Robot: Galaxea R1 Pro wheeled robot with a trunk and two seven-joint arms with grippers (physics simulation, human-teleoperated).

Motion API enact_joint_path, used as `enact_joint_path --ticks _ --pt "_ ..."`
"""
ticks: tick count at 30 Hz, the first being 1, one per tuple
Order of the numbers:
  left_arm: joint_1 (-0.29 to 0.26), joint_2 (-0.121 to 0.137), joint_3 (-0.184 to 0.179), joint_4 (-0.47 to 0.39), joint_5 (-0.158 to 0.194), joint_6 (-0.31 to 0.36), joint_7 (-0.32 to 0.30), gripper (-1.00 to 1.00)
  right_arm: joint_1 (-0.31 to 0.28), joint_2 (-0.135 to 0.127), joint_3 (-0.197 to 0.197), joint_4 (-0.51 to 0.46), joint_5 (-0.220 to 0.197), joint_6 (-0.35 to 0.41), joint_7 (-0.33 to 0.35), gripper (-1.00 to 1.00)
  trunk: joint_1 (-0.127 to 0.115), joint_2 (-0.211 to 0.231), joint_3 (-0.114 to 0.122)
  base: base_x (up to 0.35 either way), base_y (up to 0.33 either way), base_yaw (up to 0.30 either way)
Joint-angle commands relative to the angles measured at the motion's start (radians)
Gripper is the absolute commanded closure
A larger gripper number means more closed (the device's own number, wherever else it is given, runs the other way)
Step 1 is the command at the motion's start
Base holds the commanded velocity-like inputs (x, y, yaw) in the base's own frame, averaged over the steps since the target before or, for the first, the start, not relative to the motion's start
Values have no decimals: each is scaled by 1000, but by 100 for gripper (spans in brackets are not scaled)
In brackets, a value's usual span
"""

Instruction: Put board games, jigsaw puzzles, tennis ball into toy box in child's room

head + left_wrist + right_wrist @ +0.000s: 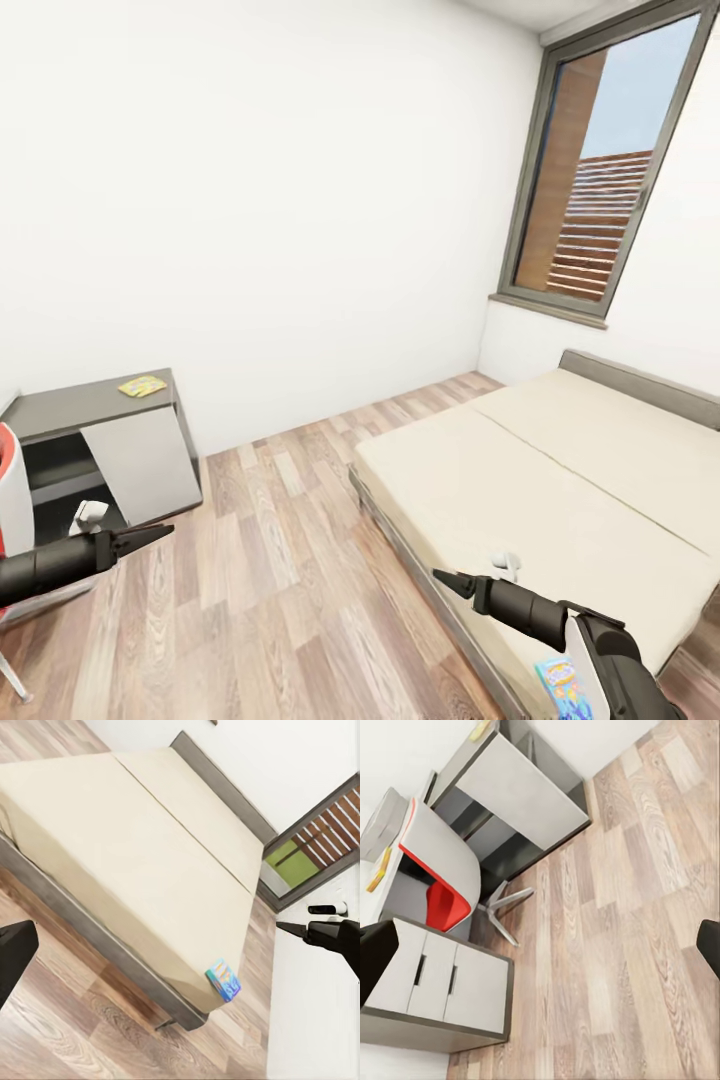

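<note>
A small blue board game (223,979) with yellow lettering lies on the near corner of the bed (560,470); in the head view this board game (562,688) is partly hidden by my right arm. My right gripper (450,582) hovers over the bed's near edge, open and empty. Over the wood floor my left gripper (140,540) hangs open, holding nothing. A thin yellowish square (142,385), which looks like a jigsaw puzzle, rests on the low dark-grey side desk (90,405). In the right wrist view a grey bin (384,821), apparently the toy box, sits on the pale table (369,896).
A red-and-white swivel chair (439,896) stands between the side desk and a grey drawer unit (442,982). Wood-plank floor (280,590) stretches between desk and bed. A tall dark-framed window (600,170) is in the far right wall.
</note>
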Motion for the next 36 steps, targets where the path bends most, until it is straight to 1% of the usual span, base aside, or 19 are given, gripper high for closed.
enact_joint_path --ticks 1,10,23,36 --pt "-1 0 1 0 1 11 -3 -100 -1 0 -1 1 -6 8 1 -100 1 -2 -3 0 0 -254" --pt "-1 0 1 0 1 11 -3 -100 -1 0 -2 1 -6 8 0 -100 1 -2 -7 0 33 -266" --pt "-1 0 1 0 1 11 -3 -100 -1 0 -2 4 -6 7 -2 -100 1 -2 -9 0 158 -276" --pt "-1 0 1 0 2 11 -3 -100 -1 0 -2 5 -6 7 -2 -100 1 -2 -9 0 23 -278"
